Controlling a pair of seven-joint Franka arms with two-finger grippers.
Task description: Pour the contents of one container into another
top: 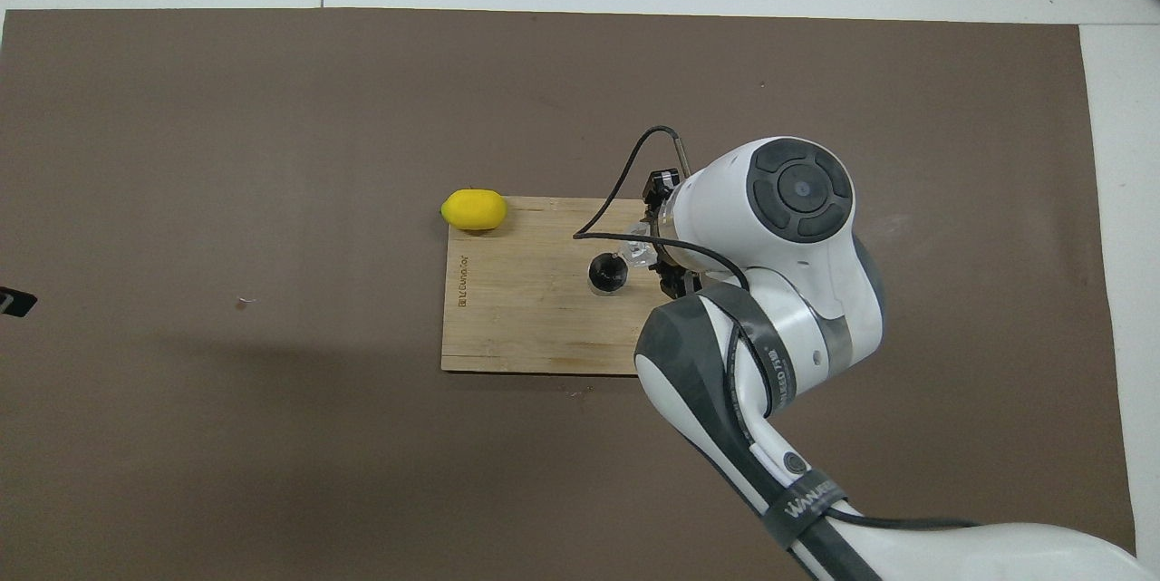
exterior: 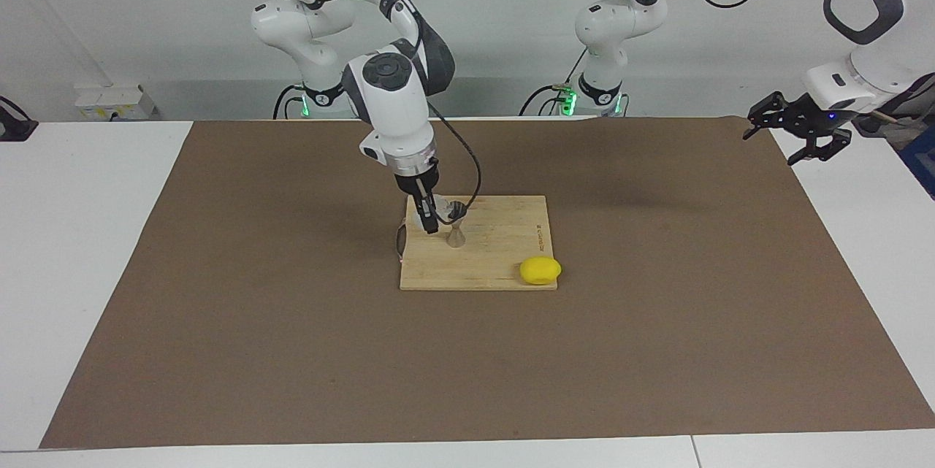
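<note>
My right gripper (exterior: 431, 217) is shut on the small clear glass cup (exterior: 440, 208) and holds it tilted just above the silver hourglass jigger (exterior: 456, 235). The jigger stands upright on the wooden cutting board (exterior: 497, 263), at the board's end toward the right arm. In the overhead view the cup (top: 637, 250) leans toward the jigger's dark open mouth (top: 607, 274), and the right arm's wrist hides most of the gripper (top: 654, 241). My left gripper (exterior: 800, 133) is open and empty, waiting in the air over the table's edge at the left arm's end.
A yellow lemon (exterior: 540, 270) lies at the board's corner farthest from the robots, toward the left arm's end; it also shows in the overhead view (top: 473, 209). The board (top: 517, 327) lies on a brown mat (exterior: 219, 293) that covers most of the white table.
</note>
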